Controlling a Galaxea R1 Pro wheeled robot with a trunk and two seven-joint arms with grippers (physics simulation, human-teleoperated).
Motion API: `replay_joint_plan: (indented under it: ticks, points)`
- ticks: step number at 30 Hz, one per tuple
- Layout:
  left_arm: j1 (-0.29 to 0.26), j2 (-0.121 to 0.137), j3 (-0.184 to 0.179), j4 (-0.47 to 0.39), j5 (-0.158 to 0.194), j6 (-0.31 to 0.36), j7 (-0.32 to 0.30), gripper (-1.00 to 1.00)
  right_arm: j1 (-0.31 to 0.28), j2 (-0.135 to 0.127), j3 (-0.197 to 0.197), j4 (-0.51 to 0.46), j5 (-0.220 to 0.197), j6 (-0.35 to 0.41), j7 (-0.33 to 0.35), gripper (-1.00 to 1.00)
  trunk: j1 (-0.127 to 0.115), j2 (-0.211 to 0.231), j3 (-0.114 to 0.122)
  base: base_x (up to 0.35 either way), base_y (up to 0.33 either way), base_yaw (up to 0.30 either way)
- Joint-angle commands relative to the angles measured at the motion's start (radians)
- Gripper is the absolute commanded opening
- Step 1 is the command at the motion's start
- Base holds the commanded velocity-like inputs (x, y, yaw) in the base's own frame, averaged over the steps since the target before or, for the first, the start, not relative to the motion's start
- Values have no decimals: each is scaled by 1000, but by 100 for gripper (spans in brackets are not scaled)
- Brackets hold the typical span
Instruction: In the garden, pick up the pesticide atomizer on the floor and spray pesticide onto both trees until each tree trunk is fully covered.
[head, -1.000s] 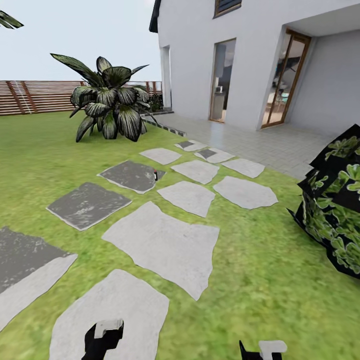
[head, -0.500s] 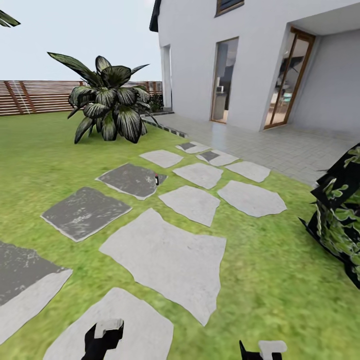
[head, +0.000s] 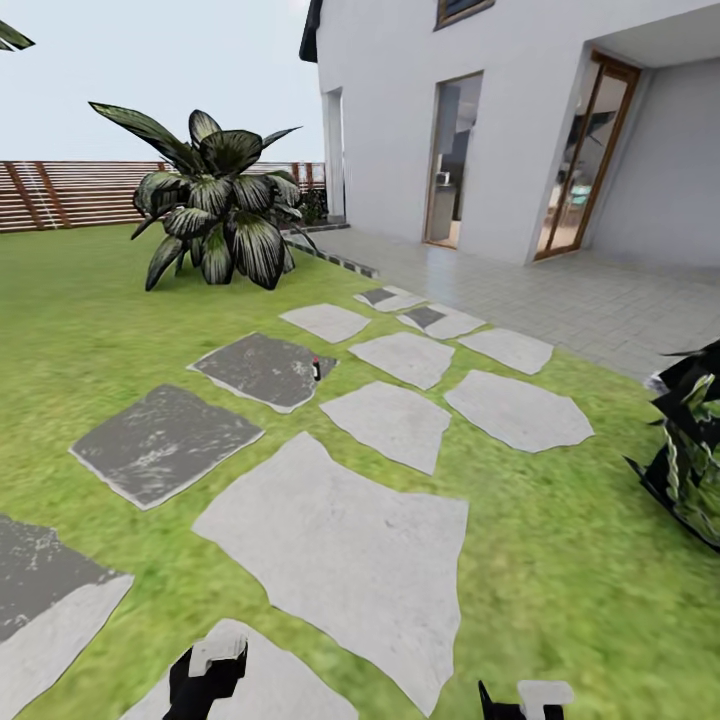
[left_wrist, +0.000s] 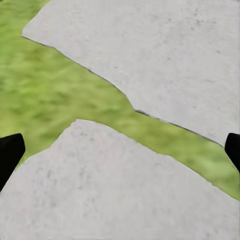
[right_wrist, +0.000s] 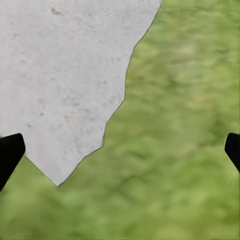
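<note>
The pesticide atomizer (head: 316, 369) is a tiny dark bottle standing at the near right edge of a dark grey stepping stone (head: 262, 368), a few metres ahead on the floor (head: 560, 560). The trees and their trunks are out of view. My left gripper (head: 208, 670) and right gripper (head: 528, 698) hang low at the bottom of the head view, far short of the bottle. In the left wrist view the left gripper (left_wrist: 120, 155) is open over pale stone and grass. In the right wrist view the right gripper (right_wrist: 120, 152) is open over a stone's edge and grass, holding nothing.
Pale stepping stones (head: 340, 550) lead across the lawn toward the white house (head: 520, 120) and its tiled patio (head: 560, 300). A broad-leaf plant (head: 215, 215) stands at the back left before a wooden fence (head: 70, 192). A dark leafy mass (head: 690, 450) sits at the right.
The whole head view has shifted as the robot travels: stones and bottle sit slightly lower and nearer, and the dark leafy mass has slid toward the right edge. Both grippers hold the same pose.
</note>
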Motion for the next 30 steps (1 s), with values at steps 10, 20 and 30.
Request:
replay_joint_plan:
  ticks: [10, 20, 30]
  points:
    - [0, 0, 0, 0, -1, 0, 0, 100, 0, 0, 0, 0, 0, 0, 0, 100, 0, 0, 0, 338, 89, 0]
    - [0, 0, 0, 0, 0, -1, 0, 100, 0, 0, 0, 0, 0, 0, 0, 100, 0, 0, 0, 338, 90, 0]
    - [0, 0, 0, 0, 1, -2, 0, 100, 0, 0, 0, 0, 0, 0, 0, 100, 0, 0, 0, 325, 136, 0]
